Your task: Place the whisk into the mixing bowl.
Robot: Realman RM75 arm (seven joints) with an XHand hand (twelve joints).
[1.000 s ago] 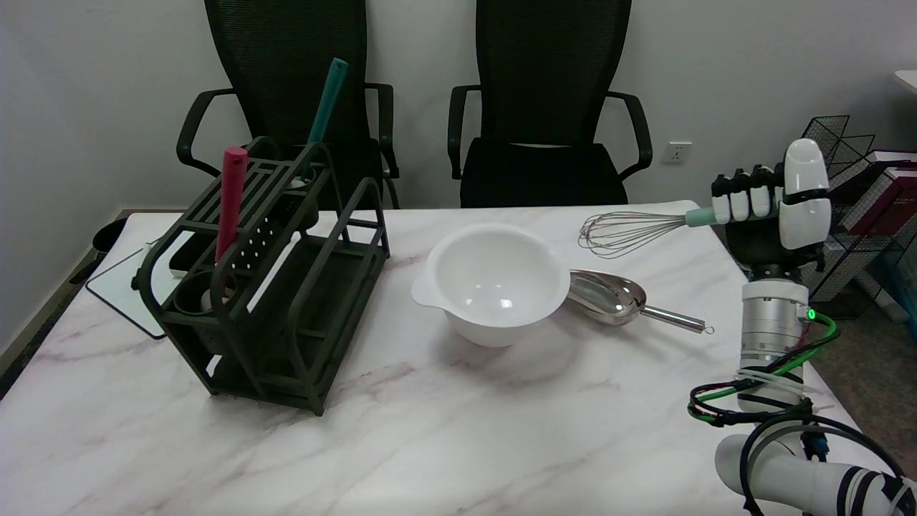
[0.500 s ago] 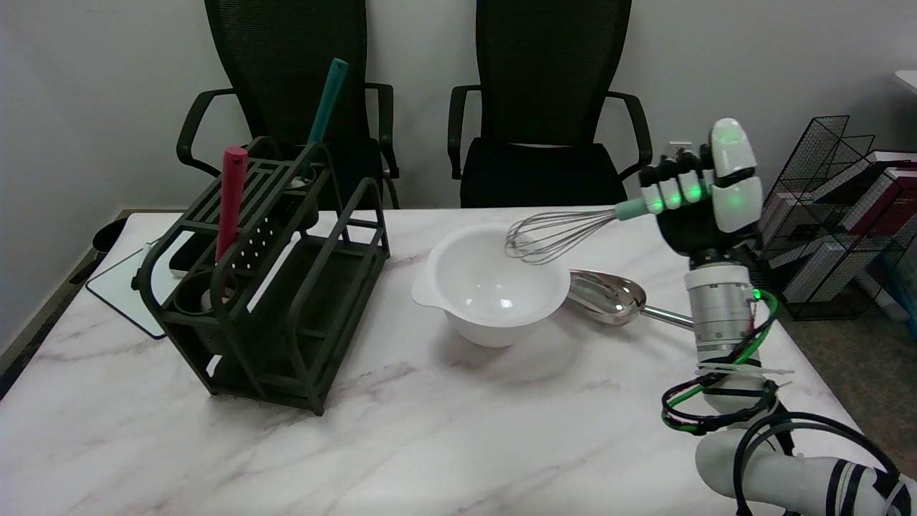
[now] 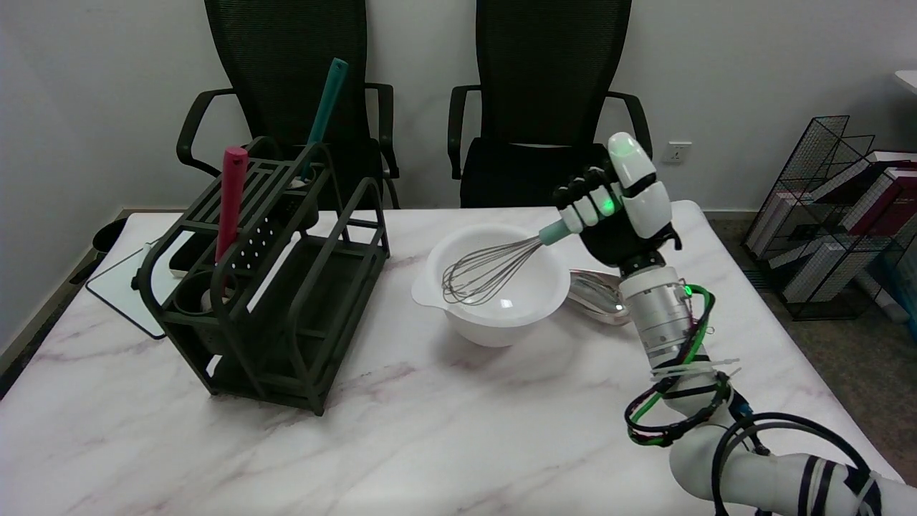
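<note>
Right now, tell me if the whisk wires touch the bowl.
Cannot tell. In the head view the whisk wires hang inside the bowl, tilted down from the robot hand, but no contact or gap shows plainly.

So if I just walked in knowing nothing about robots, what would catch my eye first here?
Probably the robot's black-and-white right hand, right of centre, gripping a whisk by its pale green handle and tilting the wire end down into the white mixing bowl in the middle of the marble table. Next, the dark utensil rack on the left, with a red handle and a teal handle sticking up.
</note>
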